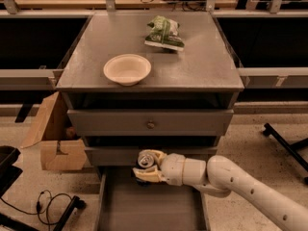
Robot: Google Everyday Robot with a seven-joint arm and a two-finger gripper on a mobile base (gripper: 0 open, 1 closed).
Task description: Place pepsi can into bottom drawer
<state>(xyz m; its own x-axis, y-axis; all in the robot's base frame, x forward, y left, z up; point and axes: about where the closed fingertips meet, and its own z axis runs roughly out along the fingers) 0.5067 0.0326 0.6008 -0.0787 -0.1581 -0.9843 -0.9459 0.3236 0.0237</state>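
Note:
My gripper (147, 167) is shut on the pepsi can (144, 160), whose silver top shows between the cream fingers. It holds the can over the back end of the open bottom drawer (154, 206), just in front of the middle drawer's face. The can's dark body is mostly hidden by the fingers. The white arm (231, 186) reaches in from the lower right.
A cream bowl (127, 69) and a green snack bag (164, 32) sit on the cabinet top. The top drawer with its knob (150, 125) is shut. A cardboard box (53, 138) stands left of the cabinet, with cables (53, 203) on the floor.

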